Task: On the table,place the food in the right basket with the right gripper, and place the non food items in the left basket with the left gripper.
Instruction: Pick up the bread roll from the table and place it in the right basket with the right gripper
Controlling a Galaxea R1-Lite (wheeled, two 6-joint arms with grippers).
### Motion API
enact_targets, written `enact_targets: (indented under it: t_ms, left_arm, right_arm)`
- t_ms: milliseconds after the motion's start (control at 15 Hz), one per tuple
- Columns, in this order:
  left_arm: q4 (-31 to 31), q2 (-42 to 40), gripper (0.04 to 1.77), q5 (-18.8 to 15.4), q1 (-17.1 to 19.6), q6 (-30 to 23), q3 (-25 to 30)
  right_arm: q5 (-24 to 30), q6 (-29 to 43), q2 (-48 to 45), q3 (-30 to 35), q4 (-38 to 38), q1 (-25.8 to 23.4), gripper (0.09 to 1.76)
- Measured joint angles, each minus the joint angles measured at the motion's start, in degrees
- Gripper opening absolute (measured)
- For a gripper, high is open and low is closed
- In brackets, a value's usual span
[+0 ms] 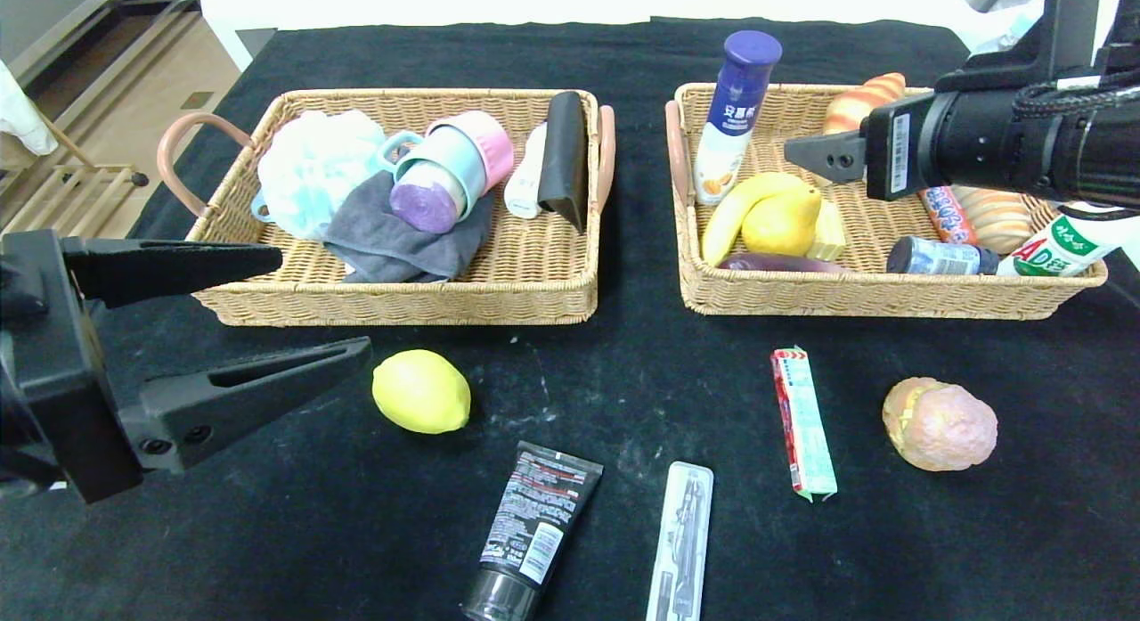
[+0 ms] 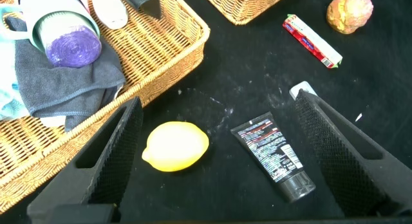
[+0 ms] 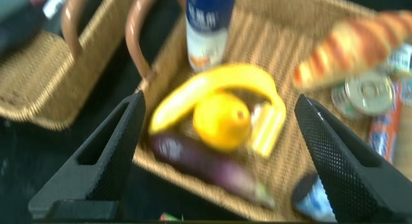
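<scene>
Head view: right gripper (image 1: 815, 154), jaws spread and empty, hangs over the right basket (image 1: 704, 282), the snack pack (image 1: 803, 423) lying lengthwise nearer than that basket.

Looking like a staged robot test room rather than a home: counter (image 1: 623, 51) wearing a scuffed black cloth, two matching wicker baskets (image 1: 401, 291) (image 1: 891, 296) holding mixed props, pale wood floor (image 1: 134, 104) and shelving (image 1: 62, 24) showing beyond.

squeeze tube (image 1: 531, 532) cap cropped, clear case (image 1: 680, 541) cropped
</scene>
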Motion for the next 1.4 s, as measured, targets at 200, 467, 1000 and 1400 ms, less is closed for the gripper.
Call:
enact_targets:
  t_ms: [200,467,1000,1400]
  left_arm:
    - [0.0,0.0,1.72,0.0,0.0,0.0,0.0]
    - [0.0,0.0,1.72,-0.1,0.0,0.0,0.1]
    - [0.1,0.0,1.72,-0.1,-0.3,0.0,0.3]
    - [0.1,-0.1,1.72,-0.2,-0.3,0.0,0.4]
  right_arm:
    - [-0.7,3.5,-2.9,2.9,6.1,1.0,1.70]
    - [-3.6,8.8,-5.4,4.5,15.4,1.3,1.70]
    - [-5.9,23.0,-8.5,4.9,37.1,-1.6,1.70]
    - [-5.9,29.4,-8.5,7.8,41.9,-3.5,1.70]
